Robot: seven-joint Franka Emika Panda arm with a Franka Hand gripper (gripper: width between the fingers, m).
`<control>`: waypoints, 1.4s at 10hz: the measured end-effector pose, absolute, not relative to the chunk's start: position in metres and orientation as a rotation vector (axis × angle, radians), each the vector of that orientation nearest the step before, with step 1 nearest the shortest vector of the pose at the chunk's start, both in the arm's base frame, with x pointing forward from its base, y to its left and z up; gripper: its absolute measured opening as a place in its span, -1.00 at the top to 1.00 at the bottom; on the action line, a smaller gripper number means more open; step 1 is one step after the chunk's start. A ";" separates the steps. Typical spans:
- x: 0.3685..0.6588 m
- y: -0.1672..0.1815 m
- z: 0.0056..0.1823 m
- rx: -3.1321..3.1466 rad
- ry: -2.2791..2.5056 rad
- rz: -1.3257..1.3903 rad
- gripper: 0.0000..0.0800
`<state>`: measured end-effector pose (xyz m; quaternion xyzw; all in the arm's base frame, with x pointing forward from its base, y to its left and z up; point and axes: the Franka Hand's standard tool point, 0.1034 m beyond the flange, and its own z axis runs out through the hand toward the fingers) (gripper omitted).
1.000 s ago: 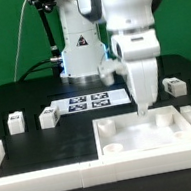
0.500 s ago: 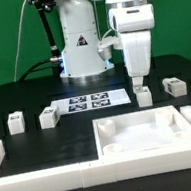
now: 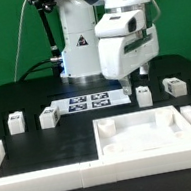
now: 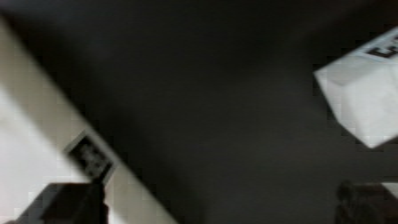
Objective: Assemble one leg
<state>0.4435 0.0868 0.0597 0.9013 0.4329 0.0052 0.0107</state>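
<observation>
Table: dark, carries everything
Panel: large, flat and white, with round corner sockets; lies at the front towards the exterior view's right, with no leg in it yet
Marker board: flat behind the panel, near mid-table
Gripper: hangs above the table at the board's end on the exterior view's right, pointing straight down; the wrist view shows its dark fingertips spread wide with only bare table between them, so it holds nothing
Other blocks: two well off to the exterior view's left, one further right, all loose
Leg: small white block, upright, just beside the board's right end and behind the panel; untouched
Leg from gripper: just below and slightly to the exterior view's right; long axis vertical. In the wrist view the block, probably this leg, sits off to one side, not between the fingertips
Next move, as a judgement: shift sideways to centre over the leg, then go straight down to close on it
</observation>
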 end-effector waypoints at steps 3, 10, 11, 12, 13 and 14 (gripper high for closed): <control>0.427 0.112 0.055 3.064 0.716 -0.012 -0.62; 0.396 0.173 0.048 3.186 0.150 -0.035 -0.62; 0.390 0.185 0.049 3.184 0.203 -0.038 -0.62; 0.389 0.187 0.049 3.185 0.236 -0.037 -0.62; 0.387 0.186 0.047 3.184 0.255 -0.050 -0.62; 0.385 0.185 0.047 3.180 0.248 -0.076 -0.62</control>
